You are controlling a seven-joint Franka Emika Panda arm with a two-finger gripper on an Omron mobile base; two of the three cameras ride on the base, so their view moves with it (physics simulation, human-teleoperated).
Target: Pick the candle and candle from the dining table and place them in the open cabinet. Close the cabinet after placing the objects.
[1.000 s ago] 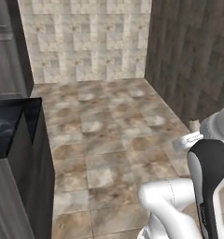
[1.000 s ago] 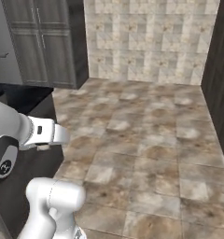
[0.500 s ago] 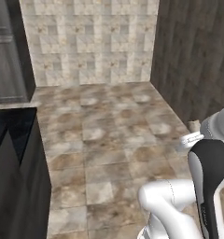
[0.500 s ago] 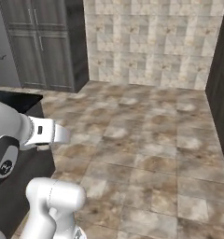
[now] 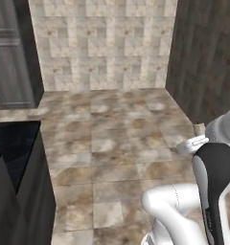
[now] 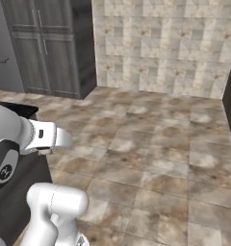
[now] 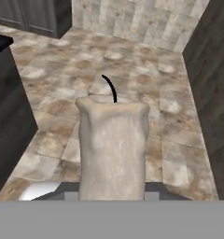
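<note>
The candle (image 7: 113,149) stands in the lower centre of the hand view, a cream-beige lumpy column with a flat top and a thin black curved wick (image 7: 110,87) rising from it toward the upper middle of the frame. Its base drops out of sight at the bottom of the picture, where the gripper (image 7: 112,193) is clenched around it; the finger tips themselves show on either side of the wax. The candle hangs above the tiled floor (image 7: 132,70), well clear of it.

At the left edge of the hand view stands the dark front of the dining table (image 7: 6,121), its black top just showing in the upper left corner. In the left base view the same table (image 5: 16,143) fills the lower left, glossy black top above a dark panel. In the right base view its black top (image 6: 16,109) shows at the left edge, behind the white arm (image 6: 31,137).

Tall grey panelled cupboard doors (image 6: 45,48) with slim bar handles stand in the upper left of the right base view. A beige tiled wall (image 5: 102,43) crosses the top of both base views, and a dark wood-grain wall (image 5: 208,57) rises at the right of the left base view.
</note>
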